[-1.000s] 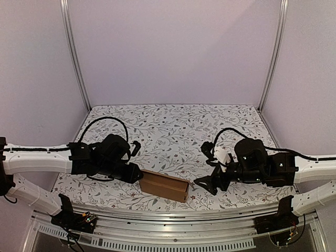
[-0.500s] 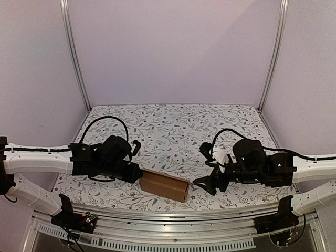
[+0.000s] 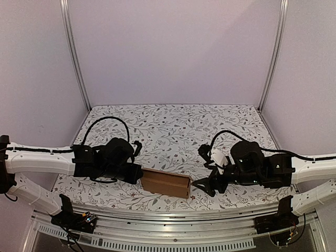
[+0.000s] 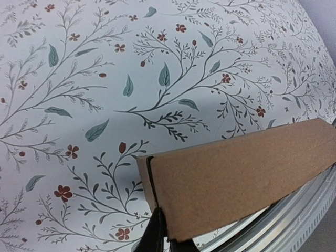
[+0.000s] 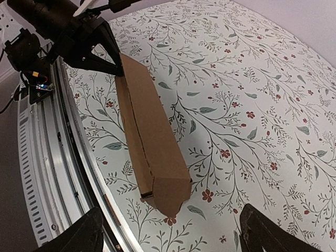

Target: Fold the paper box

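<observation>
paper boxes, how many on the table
1. The paper box lies near the table's front edge, its left end at the left claw, the right claw open beyond its other end. Some tabletop is hidden.

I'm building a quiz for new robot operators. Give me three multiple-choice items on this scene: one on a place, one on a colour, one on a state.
1. Where does the paper box lie?
A. On the table near its near edge, between the left claw and the right claw
B. Against the rear wall
C. Lifted off the table

2. What colour is the paper box?
A. White
B. Blue
C. Plain brown

3. How does the right claw stand?
A. Shut on the paper box
B. Open and empty
C. Out of view

Answers: 1 A, since the top view shows the box flat on the table by the front rail with a claw at each end. 2 C, since every view shows unprinted brown cardboard. 3 B, since the right wrist view shows its fingers wide apart with the box's end ahead of them, untouched.
</observation>
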